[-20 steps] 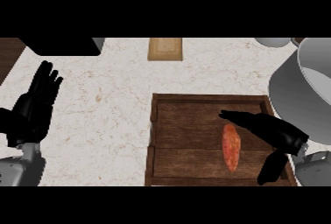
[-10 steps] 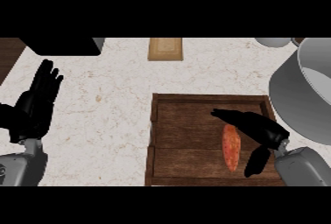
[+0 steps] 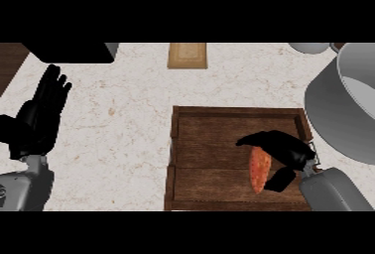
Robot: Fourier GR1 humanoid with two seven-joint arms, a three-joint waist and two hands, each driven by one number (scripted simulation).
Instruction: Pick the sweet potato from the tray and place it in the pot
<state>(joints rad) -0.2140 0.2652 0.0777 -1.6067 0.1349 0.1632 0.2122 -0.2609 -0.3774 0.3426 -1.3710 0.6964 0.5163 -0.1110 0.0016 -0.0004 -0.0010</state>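
Right hand (image 3: pixel 284 149) curled over the sweet potato (image 3: pixel 258 169), fingers arched across its upper end and thumb down its right side, inside the wooden tray (image 3: pixel 192 149) on the pale speckled counter (image 3: pixel 124 99). Left hand (image 3: pixel 40 116) rested at the view's left edge, fingers straight and pointing up. Grey pot (image 3: pixel 344 109) just right of the tray, tan board (image 3: pixel 187 54) at the counter's far edge; no readable writing anywhere.

Right hand (image 3: pixel 284 151) curls round sweet potato (image 3: pixel 258 169) on tray (image 3: pixel 212 149).
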